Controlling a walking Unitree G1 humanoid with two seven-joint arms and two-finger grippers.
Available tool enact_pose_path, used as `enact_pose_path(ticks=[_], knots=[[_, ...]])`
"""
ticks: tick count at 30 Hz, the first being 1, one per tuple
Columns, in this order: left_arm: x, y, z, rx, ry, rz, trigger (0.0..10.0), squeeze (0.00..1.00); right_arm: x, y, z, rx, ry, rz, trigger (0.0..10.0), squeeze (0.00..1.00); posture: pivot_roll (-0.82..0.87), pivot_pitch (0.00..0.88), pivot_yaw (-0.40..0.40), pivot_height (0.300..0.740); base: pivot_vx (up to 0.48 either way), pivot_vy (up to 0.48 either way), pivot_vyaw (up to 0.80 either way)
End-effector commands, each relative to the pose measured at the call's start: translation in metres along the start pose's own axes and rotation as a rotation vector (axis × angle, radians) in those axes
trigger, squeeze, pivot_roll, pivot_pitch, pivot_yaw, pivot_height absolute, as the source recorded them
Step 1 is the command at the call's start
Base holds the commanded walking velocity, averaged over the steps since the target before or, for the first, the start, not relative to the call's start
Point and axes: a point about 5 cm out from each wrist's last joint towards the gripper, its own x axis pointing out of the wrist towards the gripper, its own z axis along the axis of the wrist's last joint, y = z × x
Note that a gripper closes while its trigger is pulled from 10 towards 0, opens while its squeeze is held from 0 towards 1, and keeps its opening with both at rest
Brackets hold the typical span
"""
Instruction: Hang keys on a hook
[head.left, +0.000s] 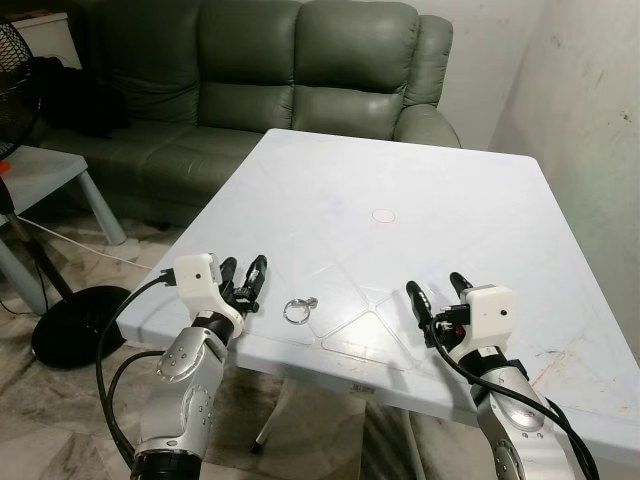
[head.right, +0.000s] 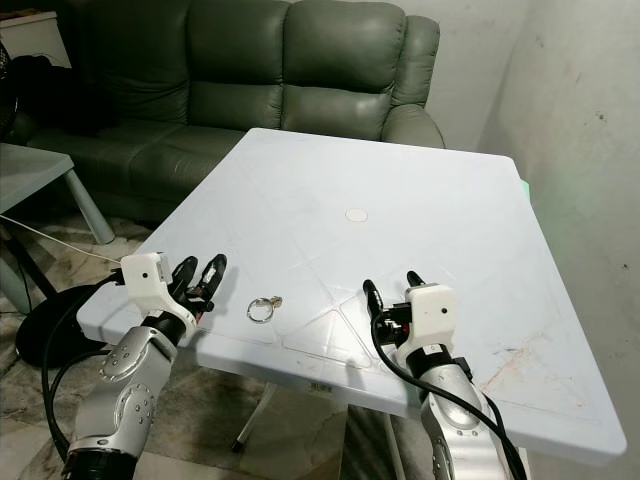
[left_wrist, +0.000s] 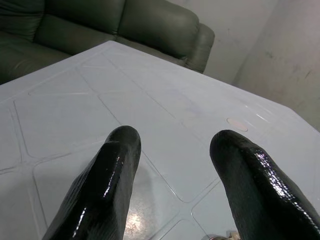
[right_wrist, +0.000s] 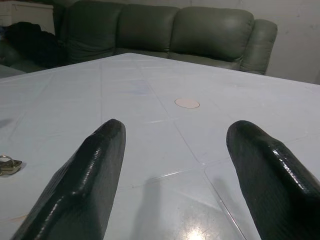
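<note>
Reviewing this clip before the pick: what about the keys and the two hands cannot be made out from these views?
- Keys: too small in the head views to count keys or read their shape beyond a ring.
- Keys in the left wrist view: cut off by the picture's edge, beside the left hand.
- Keys in the right wrist view: cut by the picture's edge, past the right hand.

Even indoor light, sharp focus; glare spots on glossy table (right_wrist: 195, 232), floor dimmer.
</note>
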Motion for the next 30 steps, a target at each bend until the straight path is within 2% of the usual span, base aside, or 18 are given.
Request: enact_pose_path(ticks=[1, 12, 17, 23, 30], knots=[[0.0, 0.0, 0.002, 0.009, 0.002, -0.009, 10.0, 0.0, 0.001, -0.003, 0.002, -0.003, -0.012, -0.009, 10.0, 0.0, 0.04, 0.0, -0.006, 0.74, 0.0, 0.0, 0.0], [-0.004, -0.008, -0.006, 0.034, 0.042, -0.063, 10.0, 0.0, 0.002, -0.002, 0.002, -0.008, -0.008, -0.002, 10.0, 0.0, 0.04, 0.0, -0.007, 0.74, 0.0, 0.0, 0.0], [-0.012, -0.018, -0.019, 0.048, 0.078, -0.104, 10.0, 0.0, 0.007, -0.006, 0.003, -0.032, 0.001, 0.009, 10.0, 0.0, 0.04, 0.0, -0.006, 0.74, 0.0, 0.0, 0.0], [-0.014, -0.023, -0.02, 0.054, 0.082, -0.118, 10.0, 0.0, 0.014, -0.012, 0.007, -0.068, -0.002, 0.031, 10.0, 0.0, 0.04, 0.0, -0.011, 0.74, 0.0, 0.0, 0.0], [-0.015, -0.017, -0.019, 0.042, 0.073, -0.089, 10.0, 0.0, 0.016, -0.014, 0.007, -0.068, -0.003, 0.018, 10.0, 0.0, 0.05, 0.0, -0.019, 0.74, 0.0, 0.0, 0.0]])
